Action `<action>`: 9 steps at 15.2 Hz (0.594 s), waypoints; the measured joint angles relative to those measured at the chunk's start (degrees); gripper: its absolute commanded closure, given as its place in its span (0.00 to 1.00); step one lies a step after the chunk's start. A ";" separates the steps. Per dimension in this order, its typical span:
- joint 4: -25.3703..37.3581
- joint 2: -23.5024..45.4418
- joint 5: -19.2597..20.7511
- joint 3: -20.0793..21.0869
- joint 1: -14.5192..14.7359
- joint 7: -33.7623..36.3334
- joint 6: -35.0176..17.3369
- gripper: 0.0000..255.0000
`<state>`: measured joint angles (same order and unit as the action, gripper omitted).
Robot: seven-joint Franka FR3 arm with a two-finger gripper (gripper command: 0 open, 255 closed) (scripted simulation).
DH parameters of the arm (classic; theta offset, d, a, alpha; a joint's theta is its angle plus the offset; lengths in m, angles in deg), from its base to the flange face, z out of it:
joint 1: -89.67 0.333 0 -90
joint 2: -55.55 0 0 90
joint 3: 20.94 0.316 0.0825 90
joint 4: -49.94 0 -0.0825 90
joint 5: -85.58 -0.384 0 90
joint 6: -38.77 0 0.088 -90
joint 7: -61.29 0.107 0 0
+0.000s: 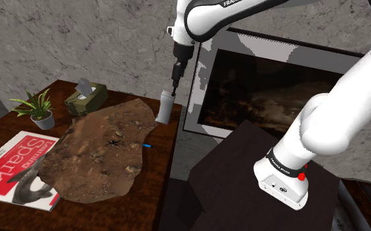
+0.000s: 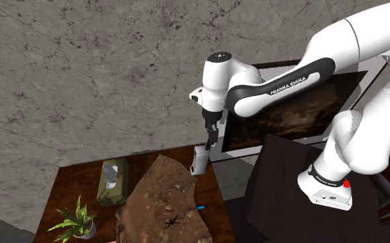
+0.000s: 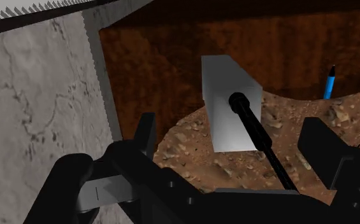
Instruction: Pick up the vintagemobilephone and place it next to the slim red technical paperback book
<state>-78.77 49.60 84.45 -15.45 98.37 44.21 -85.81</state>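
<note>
The vintage mobile phone (image 1: 165, 108) is a plain grey block with a thin black antenna. It stands nearly upright at the table's far corner, by the edge of a brown rock slab (image 1: 102, 147). My gripper (image 1: 174, 84) hangs straight above it, open. In the wrist view the fingers (image 3: 143, 135) stand wide apart on either side of the antenna and do not touch it, with the phone (image 3: 226, 102) just beyond the gripper (image 3: 232, 143). The second exterior view shows the gripper (image 2: 210, 141) over the phone (image 2: 199, 160). The red and white book (image 1: 16, 167) lies at the table's near left end.
On the dark wooden table (image 1: 154, 180) the rock slab covers the middle. A small potted plant (image 1: 39, 108) and a tissue box (image 1: 85, 97) stand at the back left. A blue pen (image 1: 148, 144) lies by the slab. A dark framed panel (image 1: 269, 92) leans behind the stand (image 1: 243, 177).
</note>
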 measured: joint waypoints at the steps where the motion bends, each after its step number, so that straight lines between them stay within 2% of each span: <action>1: 0.86 1.76 -0.35 0.27 0.37 -0.72 -0.98 0.00; 4: 5.46 6.02 -1.15 0.87 1.14 -2.78 -2.67 0.00; 9: 3.96 10.01 -1.21 1.37 1.67 -2.93 -5.85 0.00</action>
<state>-74.81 59.61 83.24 -14.09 100.04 41.28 -91.66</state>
